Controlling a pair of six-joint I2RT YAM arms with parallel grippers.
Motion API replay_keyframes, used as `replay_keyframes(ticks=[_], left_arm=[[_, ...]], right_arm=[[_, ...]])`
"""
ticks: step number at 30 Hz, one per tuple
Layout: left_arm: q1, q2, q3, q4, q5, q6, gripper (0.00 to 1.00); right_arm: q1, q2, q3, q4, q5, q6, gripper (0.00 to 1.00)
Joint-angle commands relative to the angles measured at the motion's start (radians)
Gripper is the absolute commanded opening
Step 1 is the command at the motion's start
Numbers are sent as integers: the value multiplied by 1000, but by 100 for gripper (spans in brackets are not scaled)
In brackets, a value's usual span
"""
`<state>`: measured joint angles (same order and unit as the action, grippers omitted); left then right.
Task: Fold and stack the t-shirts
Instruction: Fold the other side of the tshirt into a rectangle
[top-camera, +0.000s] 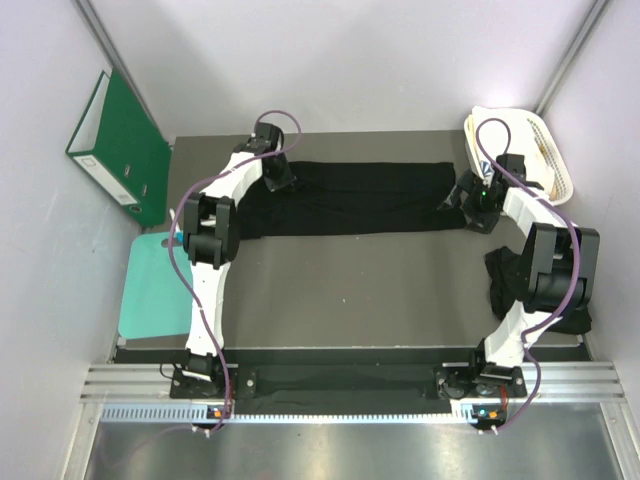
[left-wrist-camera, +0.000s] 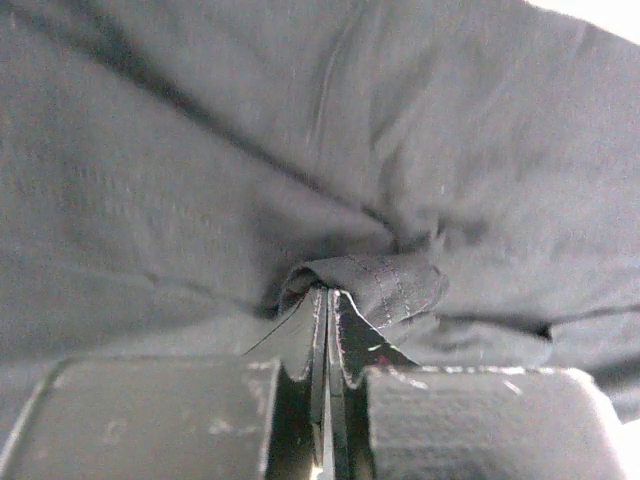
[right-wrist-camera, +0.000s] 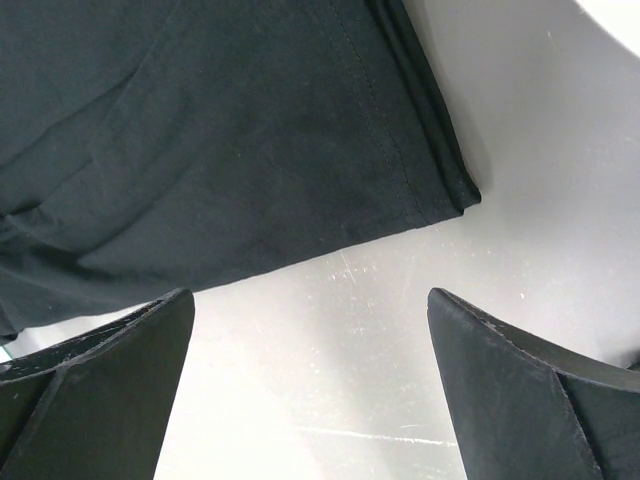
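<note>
Nearest of all, behind the right gripper (right-wrist-camera: 310, 296) and close by that arm's elbow, a second t-shirt (top-camera: 503, 285) sits in a dark heap, well apart from either tool and not part of the coming move.

Ahead of that, the right gripper hangs with its jaws wide apart and nothing between them. Its wrist view shows only bare table (top-camera: 350, 290) in the gap. The hemmed corner of the t-shirt (top-camera: 350, 196) lies just beyond the fingertips, and the rest of the cloth spreads away from that corner toward the left-hand side of that view. So this tool is beside the cloth's end, not around it.

Across from it, the left gripper (left-wrist-camera: 328, 300) is clamped tight on a small raised fold of the same t-shirt, with the fabric puckering away from the pinch.

Between the two tools the t-shirt lies as a long narrow band. Its long axis runs straight from one gripper to the other, with the left end held and the right end free. The right arm is plainly the nearer one to that free end. By my reading the next move turns on carrying the open jaws forward over the corner and closing there.

Beyond the right gripper stands a white basket (top-camera: 545, 135).
</note>
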<state>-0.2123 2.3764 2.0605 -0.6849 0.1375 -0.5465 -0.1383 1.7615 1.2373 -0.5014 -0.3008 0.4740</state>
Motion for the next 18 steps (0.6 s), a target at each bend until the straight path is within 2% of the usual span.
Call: replay_keyframes(ticks=[1, 7, 10, 14, 18], left_arm=[[1, 68, 146, 7, -71, 7, 0], [16, 214, 369, 44, -79, 0, 0], [21, 218, 366, 143, -81, 2, 0], [47, 219, 392, 191, -43, -32, 0], [60, 117, 320, 188, -7, -12, 0]], right_arm=[[9, -45, -7, 20, 5, 8, 100], [11, -83, -27, -6, 28, -3, 100], [11, -100, -33, -23, 43, -12, 100], [11, -114, -39, -31, 58, -26, 100], [11, -120, -45, -20, 88, -28, 100]])
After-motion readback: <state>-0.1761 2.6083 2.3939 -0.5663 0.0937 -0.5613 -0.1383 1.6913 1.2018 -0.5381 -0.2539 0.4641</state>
